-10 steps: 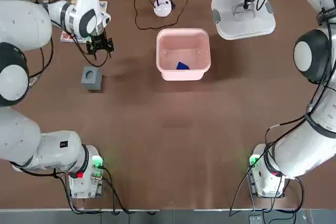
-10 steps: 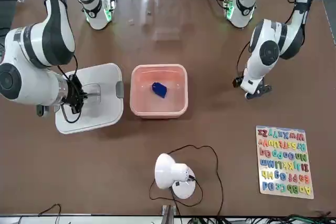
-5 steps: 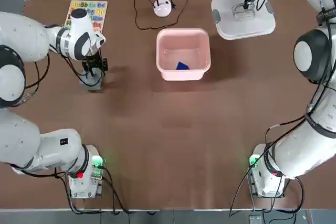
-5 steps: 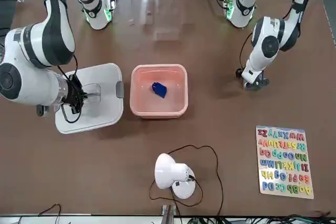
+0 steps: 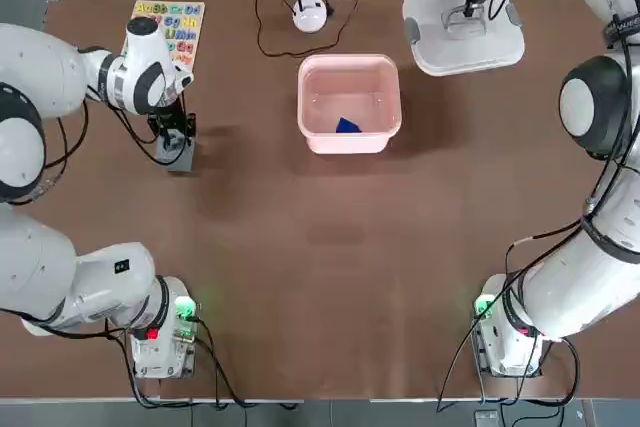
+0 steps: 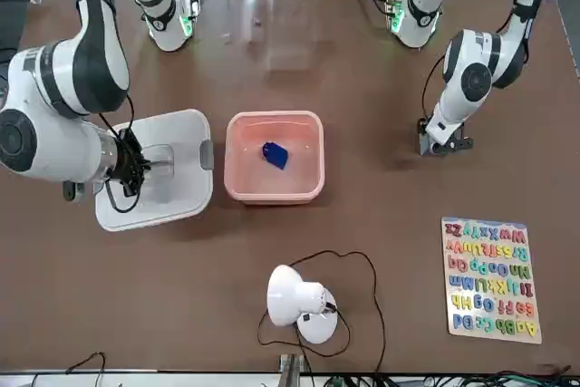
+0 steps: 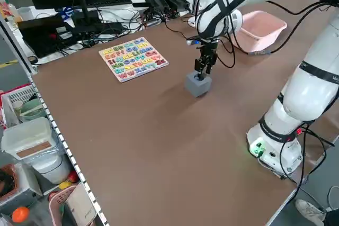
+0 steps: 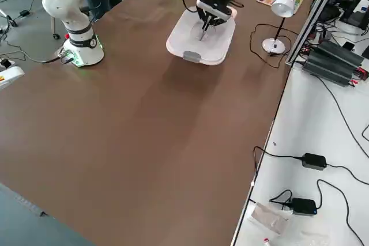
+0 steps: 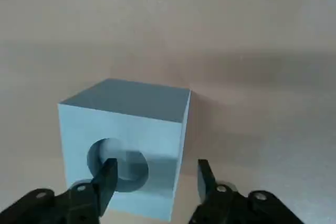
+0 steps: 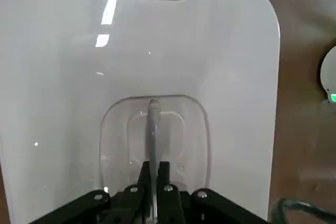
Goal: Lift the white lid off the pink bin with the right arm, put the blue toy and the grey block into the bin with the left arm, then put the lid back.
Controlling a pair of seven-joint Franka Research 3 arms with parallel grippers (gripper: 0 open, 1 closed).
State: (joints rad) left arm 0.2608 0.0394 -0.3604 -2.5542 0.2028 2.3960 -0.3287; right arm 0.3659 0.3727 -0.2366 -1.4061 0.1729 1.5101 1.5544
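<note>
Grey block [image 5: 178, 148]: on bare brown table [image 5: 320, 247], far-left quarter, well apart from pink bin [image 5: 350, 104]. Left gripper [image 5: 175, 133] directly over it. In left wrist view only: dark round hole in top face of block [image 9: 124, 145], one fingertip [image 9: 107, 179] over the hole, the other just past the block's edge, jaws partly apart and straddling part of that face; grip not closed on anything, contact not discernible. In left side view: gripper [image 7: 203, 67] pointing straight down, tips at block's top [image 7: 198, 84], forearm arched above.

Pale pink bin: open, near table centre toward the far side. Blue toy [image 5: 347, 126] inside, on the floor; in front view, toy [image 6: 275, 154] seen lying roughly mid-floor.

White lid [image 5: 463, 31]: held up above table, far-right quarter, beside bin but apart from it; grey clip on each side. Right gripper [image 5: 470, 9] down in the recessed handle. In right wrist view only: fingers pinched tight on the thin upright handle bar of lid [image 10: 152, 51], gripper [image 10: 153, 174] clamped. In right side view: wrist vertical above lid [image 8: 200, 34].

Alphabet puzzle board [image 5: 167, 24]: far-left corner, just beyond the left gripper. White desk lamp [image 5: 310, 13]: far edge, cable looped beside it.
</note>
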